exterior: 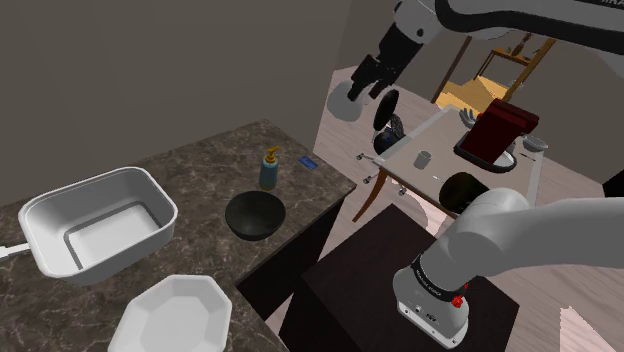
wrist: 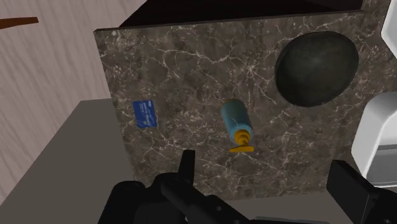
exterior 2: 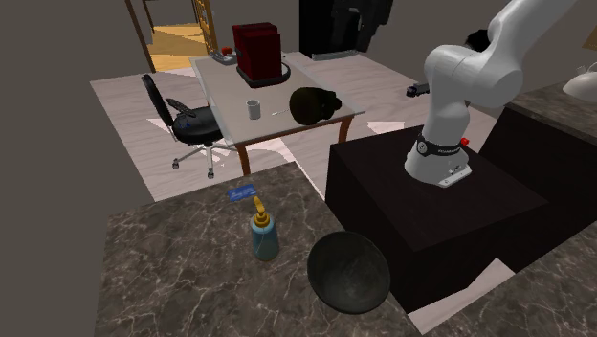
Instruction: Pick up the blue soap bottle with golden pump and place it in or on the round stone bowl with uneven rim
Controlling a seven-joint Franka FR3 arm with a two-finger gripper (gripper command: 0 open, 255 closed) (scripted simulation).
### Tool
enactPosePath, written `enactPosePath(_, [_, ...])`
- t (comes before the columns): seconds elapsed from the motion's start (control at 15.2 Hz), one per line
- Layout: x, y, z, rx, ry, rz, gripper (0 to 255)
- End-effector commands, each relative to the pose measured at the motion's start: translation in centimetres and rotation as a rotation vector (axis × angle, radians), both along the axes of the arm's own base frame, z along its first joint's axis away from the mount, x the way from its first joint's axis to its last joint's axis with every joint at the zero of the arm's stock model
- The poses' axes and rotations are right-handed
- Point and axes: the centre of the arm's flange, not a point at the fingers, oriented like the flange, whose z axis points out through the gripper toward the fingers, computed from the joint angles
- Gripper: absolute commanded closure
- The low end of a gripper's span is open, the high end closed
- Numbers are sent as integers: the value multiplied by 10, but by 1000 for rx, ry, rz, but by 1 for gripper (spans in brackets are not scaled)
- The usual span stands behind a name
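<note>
The blue soap bottle (exterior: 270,170) with a golden pump stands upright on the dark marble counter (exterior: 180,170), near its far edge. The same bottle (exterior 2: 263,235) is a short way from the round dark stone bowl (exterior 2: 348,271). That bowl (exterior: 254,215) sits nearer the counter's front edge and holds nothing. My gripper (exterior: 357,88) hangs high above and beyond the counter's end, well clear of both. Seen from the wrist, the bottle (wrist: 236,124) and bowl (wrist: 315,69) lie far below my open gripper (wrist: 267,181), with nothing between its fingers (wrist: 186,167).
A small blue card (exterior: 308,161) lies near the counter's corner, past the bottle. A white rectangular tub (exterior: 95,220) and a white octagonal dish (exterior: 175,315) sit at the shoulder view's left. Beyond the counter stand a table (exterior 2: 287,105) with a red machine (exterior 2: 256,50) and an office chair (exterior 2: 187,123).
</note>
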Motion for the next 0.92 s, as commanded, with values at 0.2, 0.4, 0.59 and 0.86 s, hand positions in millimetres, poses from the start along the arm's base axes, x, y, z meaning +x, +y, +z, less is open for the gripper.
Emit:
enactPosePath(0.2, [31, 25, -53, -9, 6, -60, 0])
enactPosePath(0.4, [51, 39, -85, -15, 10, -95, 0])
enactPosePath(0.59, [71, 52, -117, -21, 15, -130, 0])
enactPosePath(0.86, [99, 69, -160, -28, 21, -177, 0])
